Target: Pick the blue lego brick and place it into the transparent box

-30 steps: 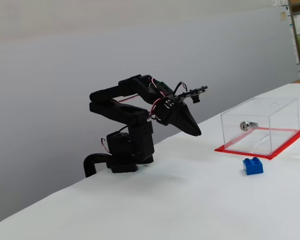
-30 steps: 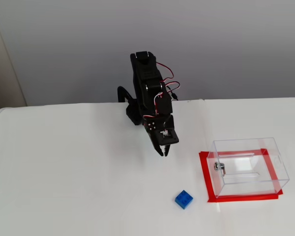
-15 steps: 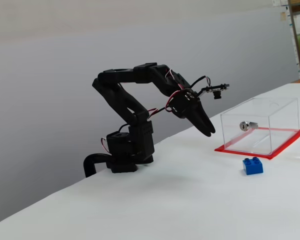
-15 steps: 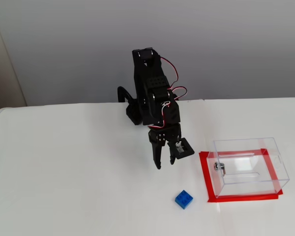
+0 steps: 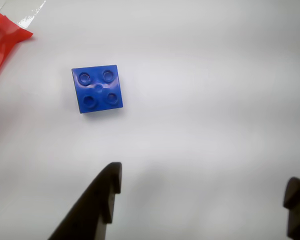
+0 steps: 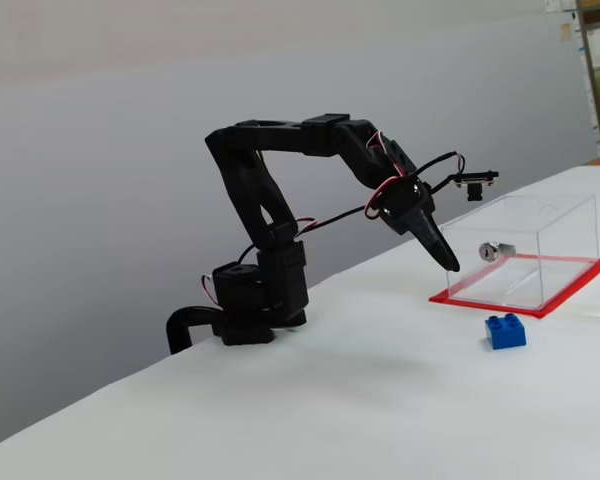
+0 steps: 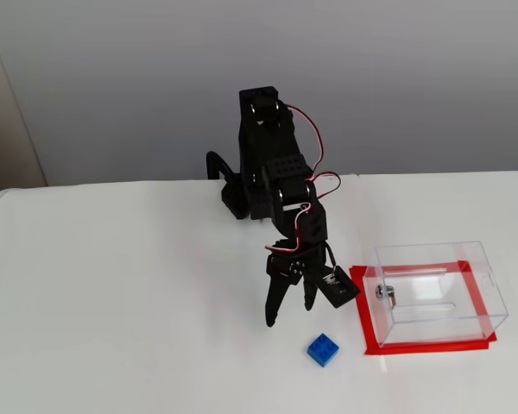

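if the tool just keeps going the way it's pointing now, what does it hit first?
Most likely bare table. The open tool angles down with nothing between its fingertips; the blue lego brick lies ahead and off to one side in the wrist view. Depth is unclear.

In the wrist view, the frame edge crops the transparent box (image 5: 2,42) to one red corner.

The blue lego brick (image 5: 97,89) is being seen as smooth, slightly glossy plastic, with soft highlights on its studs. The transparent box (image 7: 438,291) is being shown with clear, shiny plastic walls that are catching reflections, over a flat red base (image 6: 500,302) of even, saturated finish. A small silver fitting (image 6: 495,250) inside is looking like polished metal. The gripper (image 5: 202,192) is being rendered in matt black plastic. The counter (image 7: 112,302) is appearing white, smooth and faintly sheened.
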Robot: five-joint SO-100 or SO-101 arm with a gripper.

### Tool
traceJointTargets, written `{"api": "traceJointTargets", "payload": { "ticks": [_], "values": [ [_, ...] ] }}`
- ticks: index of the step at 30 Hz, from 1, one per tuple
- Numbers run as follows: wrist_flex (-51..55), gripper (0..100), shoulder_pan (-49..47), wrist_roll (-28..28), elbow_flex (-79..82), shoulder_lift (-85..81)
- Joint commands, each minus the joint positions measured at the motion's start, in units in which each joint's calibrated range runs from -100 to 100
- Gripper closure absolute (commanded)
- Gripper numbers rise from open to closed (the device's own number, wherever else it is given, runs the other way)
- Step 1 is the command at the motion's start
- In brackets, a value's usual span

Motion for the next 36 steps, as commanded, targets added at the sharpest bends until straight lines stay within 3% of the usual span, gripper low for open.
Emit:
{"api": "traceJointTargets", "payload": {
  "ticks": [1,15,36],
  "values": [
    [1.3,64,0.1,0.5,-6.4,1.7],
    [0.6,64,-4.6,-1.0,-8.0,8.8],
    [1.2,64,-5.8,-4.0,-22.9,26.2]
  ]
}}
